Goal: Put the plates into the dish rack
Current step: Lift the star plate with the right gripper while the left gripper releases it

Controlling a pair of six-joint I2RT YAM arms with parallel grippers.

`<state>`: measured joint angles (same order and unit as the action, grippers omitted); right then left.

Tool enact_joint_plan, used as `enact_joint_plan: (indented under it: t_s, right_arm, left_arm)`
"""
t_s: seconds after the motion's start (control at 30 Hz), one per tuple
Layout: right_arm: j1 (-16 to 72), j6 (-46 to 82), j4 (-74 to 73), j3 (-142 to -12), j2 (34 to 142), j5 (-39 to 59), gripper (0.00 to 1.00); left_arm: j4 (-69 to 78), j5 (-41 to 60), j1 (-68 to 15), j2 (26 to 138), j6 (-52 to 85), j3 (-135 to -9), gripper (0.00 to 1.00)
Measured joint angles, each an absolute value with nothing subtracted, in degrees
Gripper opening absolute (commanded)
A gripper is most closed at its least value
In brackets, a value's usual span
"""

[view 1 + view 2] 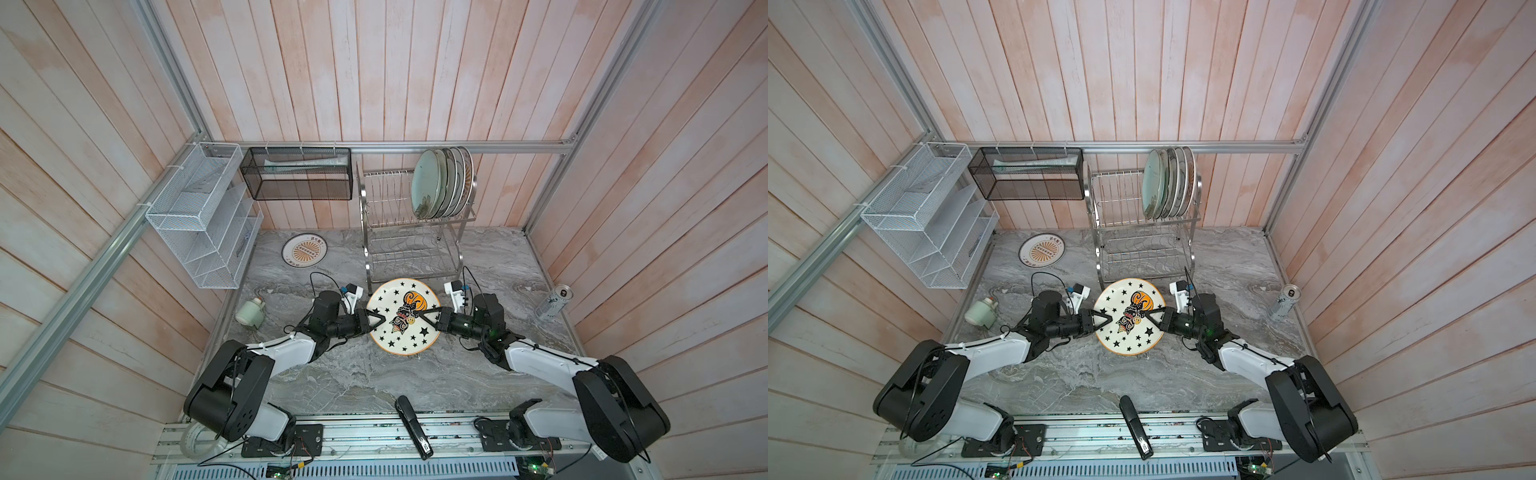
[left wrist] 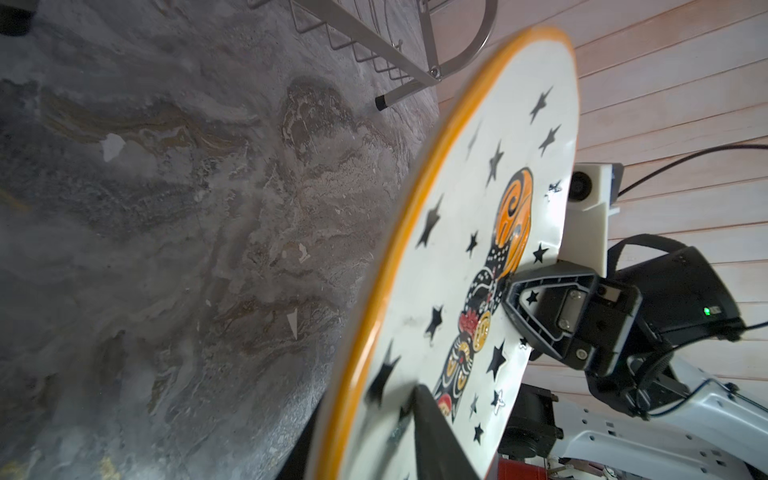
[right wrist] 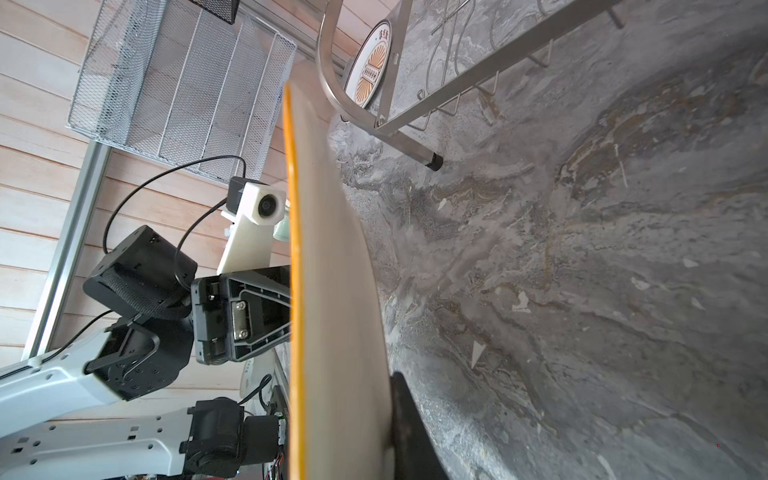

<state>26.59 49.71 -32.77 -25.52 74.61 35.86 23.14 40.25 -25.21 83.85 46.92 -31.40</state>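
A white plate with black stars and an orange rim (image 1: 401, 328) hangs tilted above the table in front of the dish rack (image 1: 409, 245), between both grippers. My right gripper (image 1: 430, 314) is shut on its right rim; one finger (image 3: 405, 424) presses the plate's cream underside (image 3: 332, 291). My left gripper (image 1: 376, 321) straddles the left rim with its jaws slightly open, the upper finger (image 2: 436, 419) just off the plate's face (image 2: 457, 232). Several plates (image 1: 442, 183) stand in the rack's upper tier at the right. A sunburst plate (image 1: 304, 249) lies flat at the back left.
A white mesh organizer (image 1: 199, 216) and a black mesh basket (image 1: 297, 174) hang on the back-left walls. A can (image 1: 552, 301) stands by the right wall, a pale green jar (image 1: 249, 312) lies at the left edge, and a black stapler (image 1: 411, 432) sits at the front.
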Motion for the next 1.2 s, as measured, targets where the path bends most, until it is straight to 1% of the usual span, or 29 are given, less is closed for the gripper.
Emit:
enact_joint_plan:
  t_s: [0.27,0.47,0.77,1.0,1.2]
  right_arm:
    - [26.02,49.23,-30.39,-25.52,72.38,35.09,0.00]
    - [25.67,47.92,-27.07,-26.39,69.54,33.08,0.00]
    - [25.67,46.83,-24.16,-28.56,65.73,29.54,0.00]
    - [24.73,45.43,-20.29,-30.89,63.59,24.97,0.00]
    - [24.05,44.27,-17.28,-34.61,62.35,23.97,0.00]
  left_arm:
    - [22.63,40.25,-25.21,82.00,46.09,-31.44,0.43]
    - [21.32,40.07,-25.19,79.00,45.58,-31.44,0.47]
    - [15.35,39.05,-25.19,71.72,42.54,-31.44,0.47]
    - [12.45,38.72,-25.21,65.87,41.30,-31.44,0.47]
    - [10.96,38.72,-25.21,62.30,40.62,-31.44,0.48]
